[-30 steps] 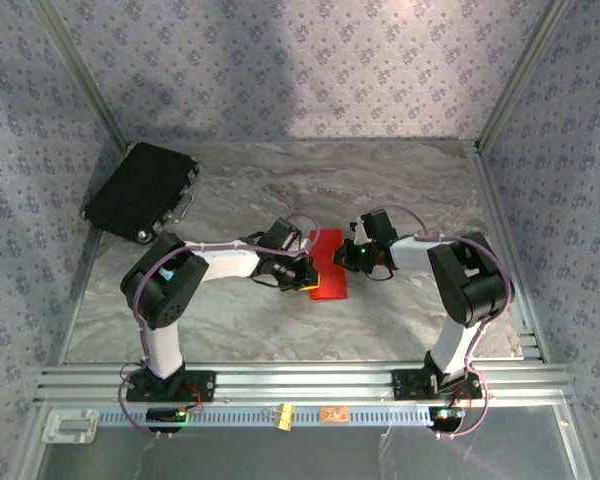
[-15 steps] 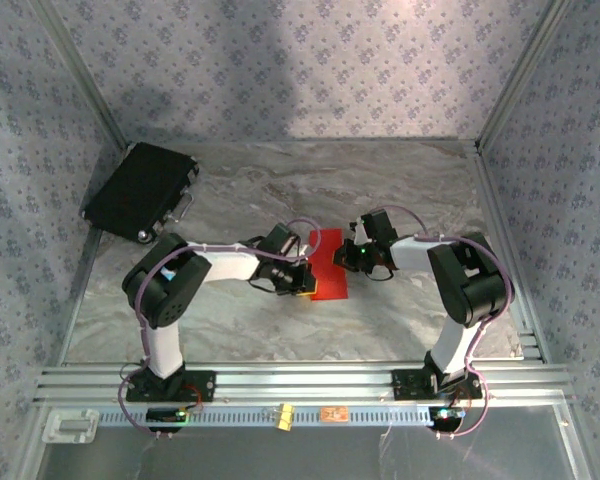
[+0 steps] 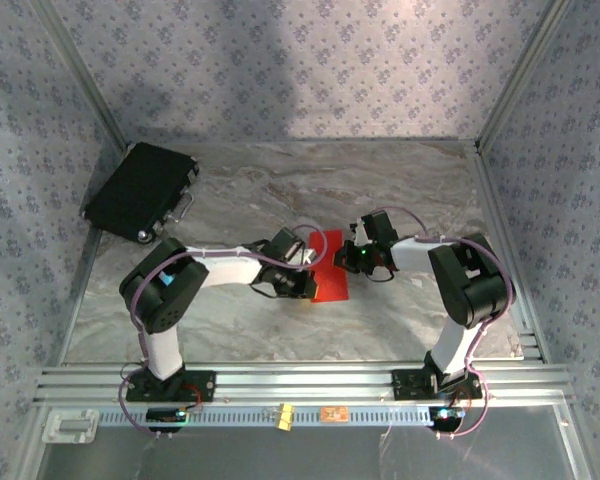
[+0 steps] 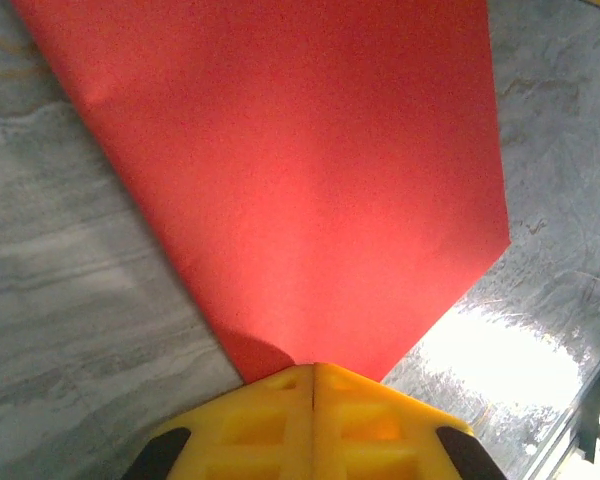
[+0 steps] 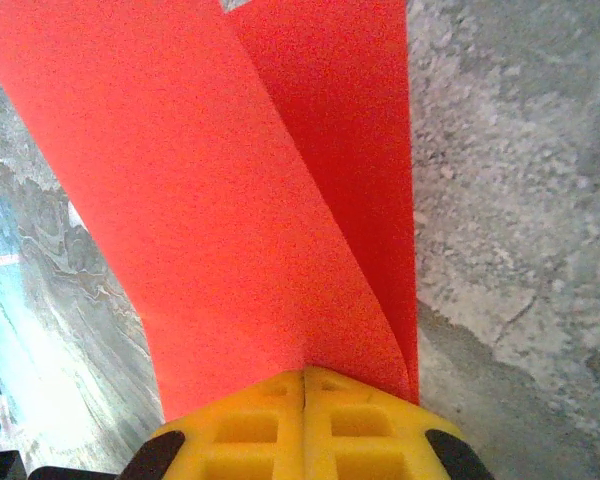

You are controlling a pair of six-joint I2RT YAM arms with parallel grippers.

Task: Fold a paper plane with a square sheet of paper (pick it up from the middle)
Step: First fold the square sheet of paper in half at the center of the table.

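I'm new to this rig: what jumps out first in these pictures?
The bright red sheet of paper at mid-table, worked from both sides: the left gripper's shut fingertips press along its edge, the right gripper is shut on it, and it curls into two layers at the right one. A black case lies in the far left corner.

Top external camera is looking steeply down from above and behind the black arm bases (image 3: 167, 385), far off, over the whole grey marbled tabletop (image 3: 400, 190); wrist cameras on left gripper (image 4: 313, 372) and right gripper (image 5: 304, 378) are facing along yellow fingertips (image 4: 265, 418), very close, all three sharing the thin bright red square sheet of paper (image 3: 332, 275).
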